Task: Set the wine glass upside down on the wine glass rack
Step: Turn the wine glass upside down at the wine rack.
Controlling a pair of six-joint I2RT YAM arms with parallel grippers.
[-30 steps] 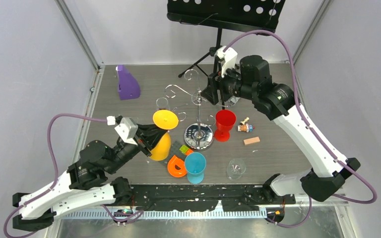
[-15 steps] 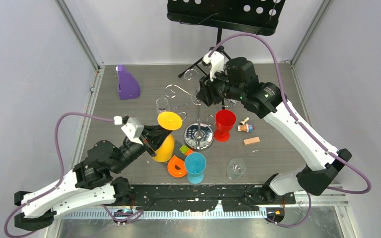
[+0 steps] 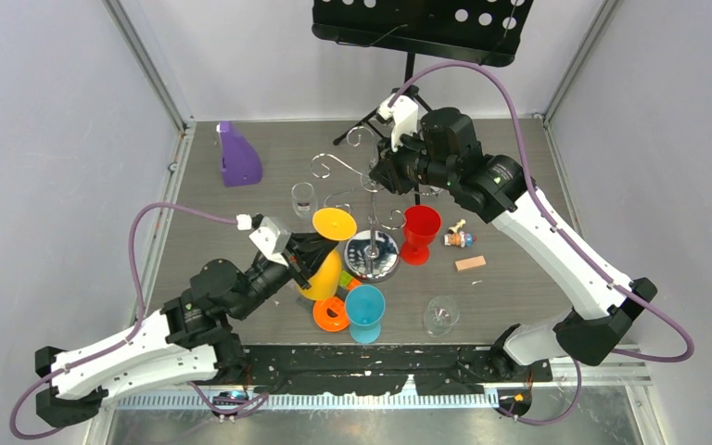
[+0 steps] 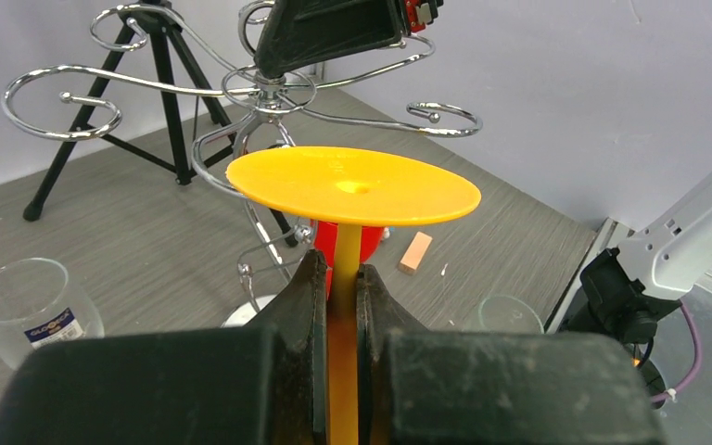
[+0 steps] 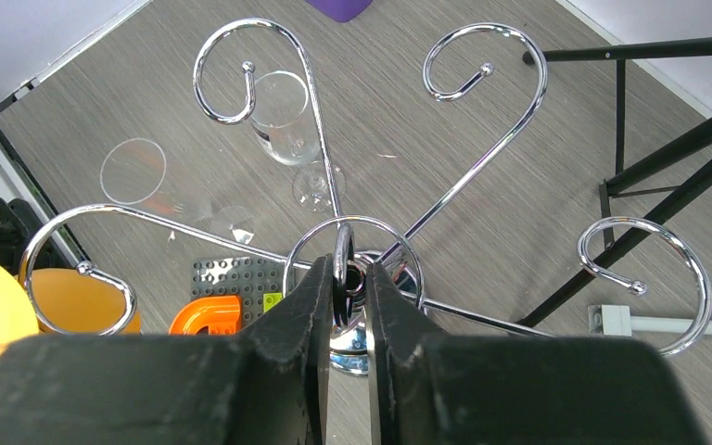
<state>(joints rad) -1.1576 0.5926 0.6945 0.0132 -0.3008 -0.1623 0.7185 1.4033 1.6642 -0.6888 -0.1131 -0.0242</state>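
Moved left claw (image 4: 338, 271) rightward since a second ago; clamped tight on stem of yellow glass (image 3: 333, 223), foot up, just left of rack (image 3: 372, 254) at overhead centre. Closed right claw (image 5: 343, 273) onto rack's top ring. Steadying rack now; next, slide stem into a curled arm. Opaque plastic, wide flat foot.

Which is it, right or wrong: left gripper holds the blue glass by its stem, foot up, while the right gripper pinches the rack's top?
Wrong on colour: the left wrist view shows the left gripper holding the yellow glass by its stem, foot up. The blue glass stands untouched. The right gripper pinches the rack at its top.
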